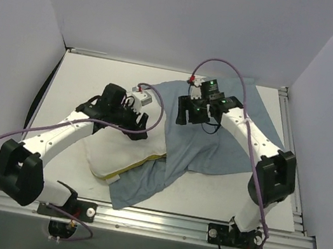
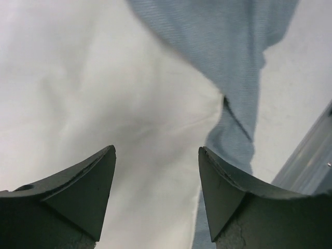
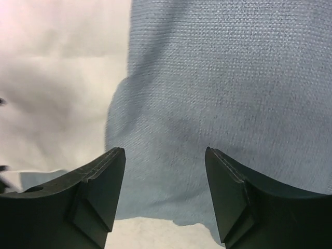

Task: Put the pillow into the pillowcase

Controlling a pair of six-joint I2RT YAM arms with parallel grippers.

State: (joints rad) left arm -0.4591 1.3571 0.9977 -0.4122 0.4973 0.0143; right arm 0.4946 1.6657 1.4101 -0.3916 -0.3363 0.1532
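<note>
The white pillow (image 1: 116, 151) lies left of centre, its yellow piped edge (image 1: 142, 161) showing at the front. The grey-blue pillowcase (image 1: 220, 150) is spread at centre right and lies over the pillow's right side. My left gripper (image 1: 134, 119) is open and empty just above the pillow's far part. In the left wrist view the gripper (image 2: 156, 150) hangs over the pillow (image 2: 104, 93), with the pillowcase (image 2: 223, 46) at upper right. My right gripper (image 1: 195, 115) is open and empty above the pillowcase's far left part. The right wrist view shows the gripper (image 3: 165, 151) over the cloth (image 3: 223, 78).
The white table (image 1: 98, 74) ends in aluminium rails at the right (image 1: 290, 153) and front (image 1: 155, 222). White walls stand close on the left, back and right. Purple cables (image 1: 228, 64) loop above both arms. A rail (image 2: 311, 161) shows in the left wrist view.
</note>
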